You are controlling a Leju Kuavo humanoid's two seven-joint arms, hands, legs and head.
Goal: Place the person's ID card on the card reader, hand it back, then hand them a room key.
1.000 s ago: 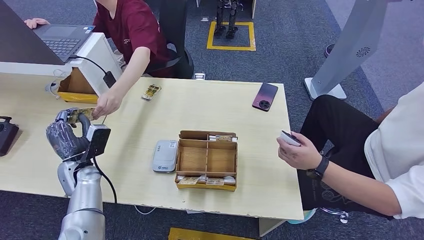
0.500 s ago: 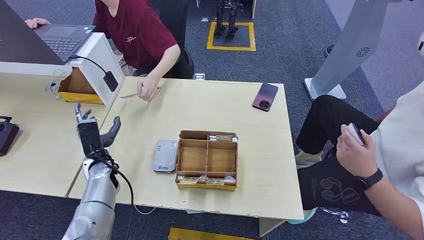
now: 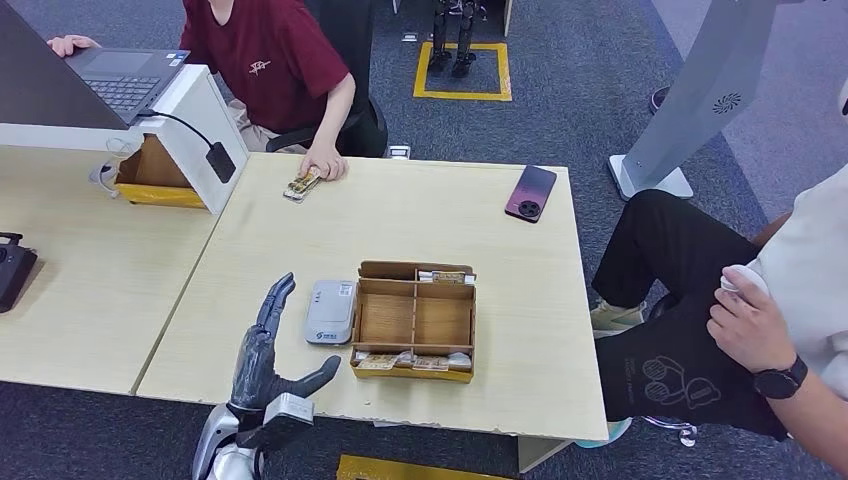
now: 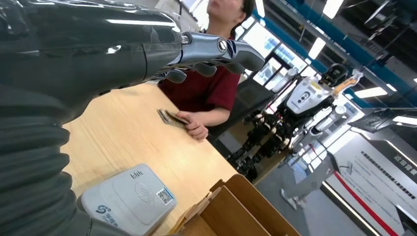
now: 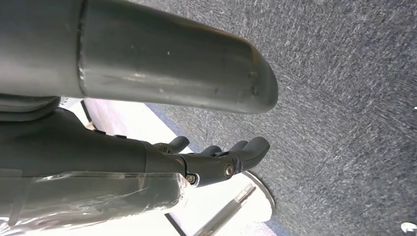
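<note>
My left hand (image 3: 265, 350) hovers open, with its fingers spread, over the table's front edge, just left of the grey card reader (image 3: 330, 311). It holds nothing. The left wrist view has the card reader (image 4: 129, 196) near the base of my hand. Across the table, the person in the red shirt rests a hand (image 3: 325, 168) on the ID card (image 3: 302, 184), which lies flat on the table. A wooden box (image 3: 414, 320) beside the reader holds key cards (image 3: 410, 362) in its front slot. My right hand (image 5: 206, 157) hangs empty over the carpet, fingers loosely extended.
A dark red phone (image 3: 530, 192) lies at the table's far right. A laptop (image 3: 125, 75) sits on a white stand (image 3: 205, 120) at the far left, and a black controller (image 3: 12, 265) at the left edge. A second person (image 3: 760, 320) sits close on the right.
The person took the ID card from my raised left hand and laid it on the table. My left hand has dropped back toward the front edge, open. The seated person's hand moved away.
</note>
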